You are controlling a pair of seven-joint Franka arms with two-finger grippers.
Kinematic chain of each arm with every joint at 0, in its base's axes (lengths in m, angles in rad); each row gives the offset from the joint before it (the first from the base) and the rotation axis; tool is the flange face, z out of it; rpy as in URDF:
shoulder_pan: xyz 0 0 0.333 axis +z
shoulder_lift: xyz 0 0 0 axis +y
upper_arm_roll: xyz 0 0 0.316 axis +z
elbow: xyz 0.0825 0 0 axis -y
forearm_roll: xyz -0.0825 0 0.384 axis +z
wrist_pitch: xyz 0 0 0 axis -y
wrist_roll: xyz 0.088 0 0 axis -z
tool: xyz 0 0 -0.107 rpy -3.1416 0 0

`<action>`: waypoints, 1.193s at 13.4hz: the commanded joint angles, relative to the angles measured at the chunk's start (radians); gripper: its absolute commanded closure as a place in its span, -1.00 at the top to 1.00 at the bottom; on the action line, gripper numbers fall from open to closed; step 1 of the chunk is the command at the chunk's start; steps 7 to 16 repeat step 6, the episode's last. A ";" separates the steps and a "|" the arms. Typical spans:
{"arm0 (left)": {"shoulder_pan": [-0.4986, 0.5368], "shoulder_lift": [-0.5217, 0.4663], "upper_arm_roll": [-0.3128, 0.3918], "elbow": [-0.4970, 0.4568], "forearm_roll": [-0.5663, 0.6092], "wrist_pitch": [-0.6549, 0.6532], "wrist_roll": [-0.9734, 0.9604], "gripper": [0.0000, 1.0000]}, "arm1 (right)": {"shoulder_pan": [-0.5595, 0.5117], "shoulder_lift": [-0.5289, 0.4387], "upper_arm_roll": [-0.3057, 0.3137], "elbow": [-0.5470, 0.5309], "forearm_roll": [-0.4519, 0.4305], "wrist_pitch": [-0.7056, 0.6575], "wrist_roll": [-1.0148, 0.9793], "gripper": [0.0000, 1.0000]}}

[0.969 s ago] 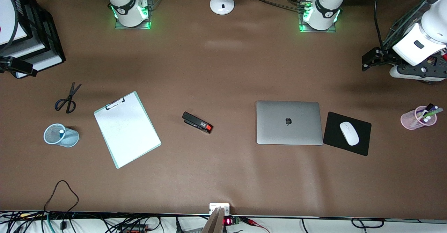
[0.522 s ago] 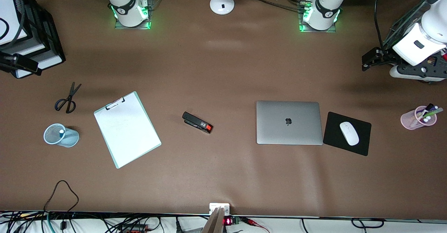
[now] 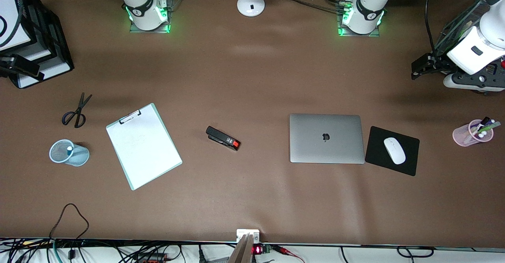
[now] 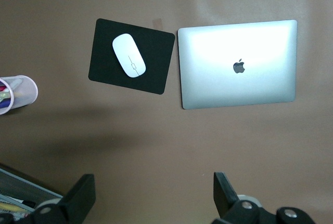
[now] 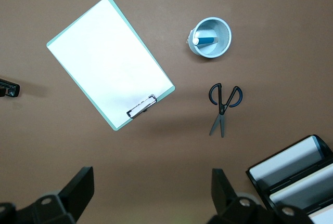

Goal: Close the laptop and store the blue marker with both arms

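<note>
The silver-grey laptop point(image 3: 326, 138) lies flat with its lid shut and the apple logo up; it also shows in the left wrist view point(image 4: 238, 64). The blue marker point(image 3: 70, 149) stands in a light-blue mesh cup point(image 3: 59, 154) toward the right arm's end of the table, white end up; it shows in the right wrist view point(image 5: 204, 40) too. My left gripper point(image 3: 420, 66) is open and empty, high over the table's left-arm end point(image 4: 153, 198). My right gripper point(image 3: 21, 69) is open and empty, over the black trays at the right arm's end point(image 5: 151, 195).
A clipboard point(image 3: 143, 145), scissors point(image 3: 77, 111) and a black stapler point(image 3: 223, 138) lie on the table. A black mouse pad point(image 3: 376, 154) with a white mouse point(image 3: 394, 150) sits beside the laptop. A pink pen cup point(image 3: 465, 135), stacked black trays point(image 3: 39, 42) and a white lamp base point(image 3: 251, 4) stand at the edges.
Both hands have shifted slightly at their ends of the table, the right one a little toward the robots' side. Nothing on the table has moved.
</note>
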 commanded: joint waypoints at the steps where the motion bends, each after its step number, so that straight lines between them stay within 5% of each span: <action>1: 0.007 0.018 0.001 0.034 -0.013 -0.026 0.026 1.00 | -0.005 -0.015 0.003 -0.001 0.015 0.011 -0.003 1.00; 16: 0.007 0.016 0.002 0.034 -0.013 -0.027 0.026 1.00 | -0.005 -0.014 0.001 0.008 0.018 0.014 -0.001 1.00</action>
